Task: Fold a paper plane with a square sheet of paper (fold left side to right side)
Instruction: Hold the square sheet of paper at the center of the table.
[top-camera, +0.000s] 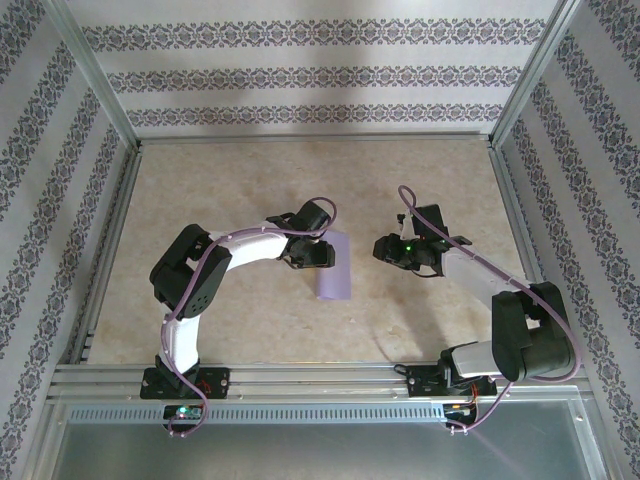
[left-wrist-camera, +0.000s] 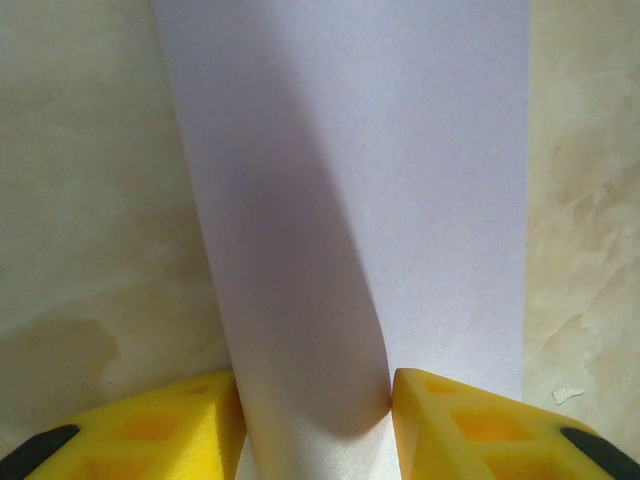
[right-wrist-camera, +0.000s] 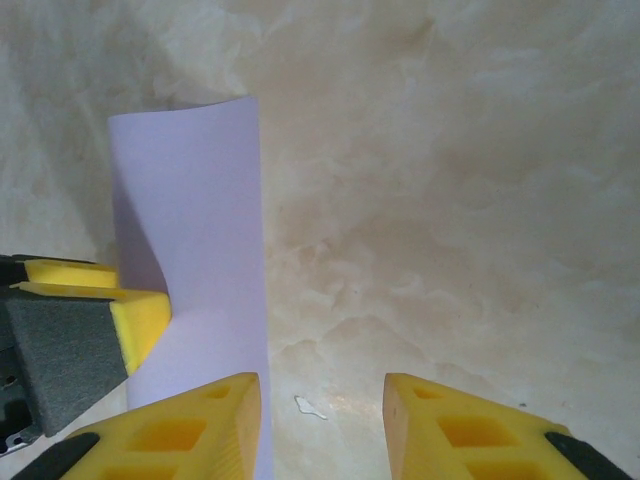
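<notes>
The square sheet of paper (top-camera: 335, 272) lies near the centre of the beige marbled surface (top-camera: 250, 180), between the two arms. It is plain lavender, with no print. The sheet is not flat – one side is turned over onto the other in a soft, uncreased curl, so from above it reads as a narrow upright strip.

In the left wrist view, the left gripper (left-wrist-camera: 315, 425) has its yellow fingers (left-wrist-camera: 150, 435) on either side of the raised curl, each touching it, not yet closed on the loop of paper. The flat layer extends beyond the right finger.

In the right wrist view, the right gripper (right-wrist-camera: 325, 425) has its fingers (right-wrist-camera: 470, 430) spread with nothing between them – bare surface and a small white speck (right-wrist-camera: 310, 407) show in the gap. This gripper sits just beside the sheet's right edge.
</notes>
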